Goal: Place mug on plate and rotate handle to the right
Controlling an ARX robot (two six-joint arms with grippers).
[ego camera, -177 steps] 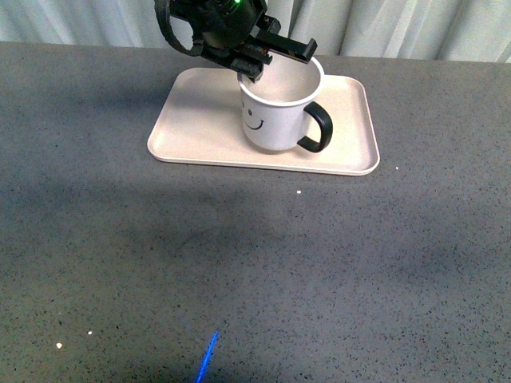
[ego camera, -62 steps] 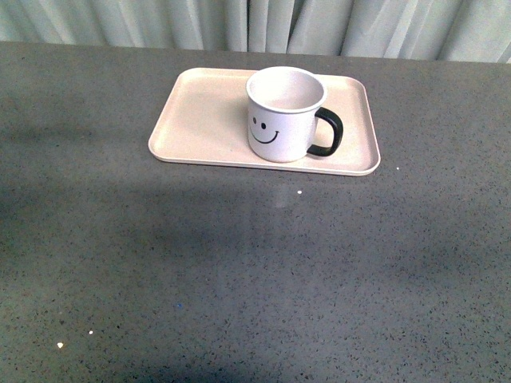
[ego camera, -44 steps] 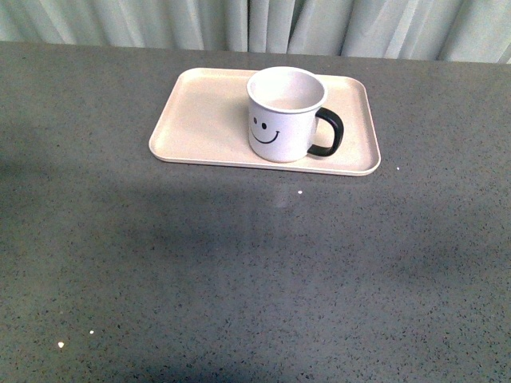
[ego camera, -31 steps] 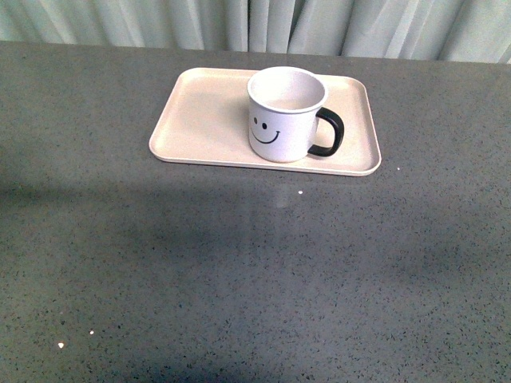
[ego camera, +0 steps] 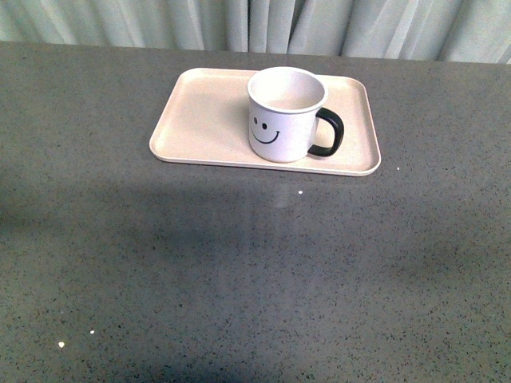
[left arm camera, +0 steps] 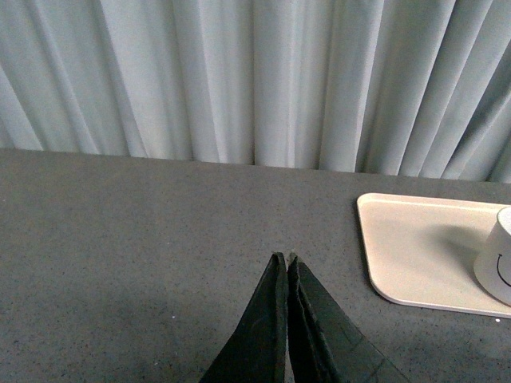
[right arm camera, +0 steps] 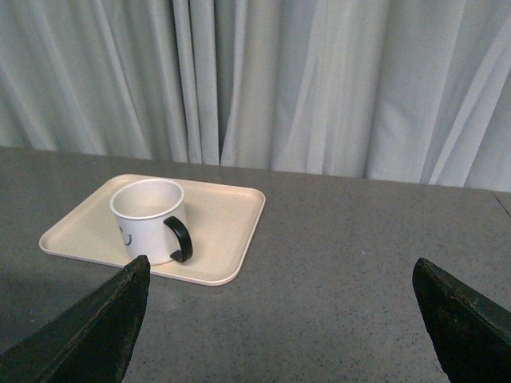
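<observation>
- On the plate [ego camera: 200, 120], the mug [ego camera: 286, 116] stands upright, its handle [ego camera: 329, 132] pointing right.
- Empty, the left end effector [left arm camera: 286, 259] is closed and the right end effector [right arm camera: 281, 262] is open.
- Task looks complete; no further move seems needed.

White smiley-face mug [ego camera: 285, 116] sits upright and empty on the right half of the pale pink-beige plate [ego camera: 200, 120], toward the near rim. Its glossy black handle [ego camera: 329, 132] sticks out right.
</observation>
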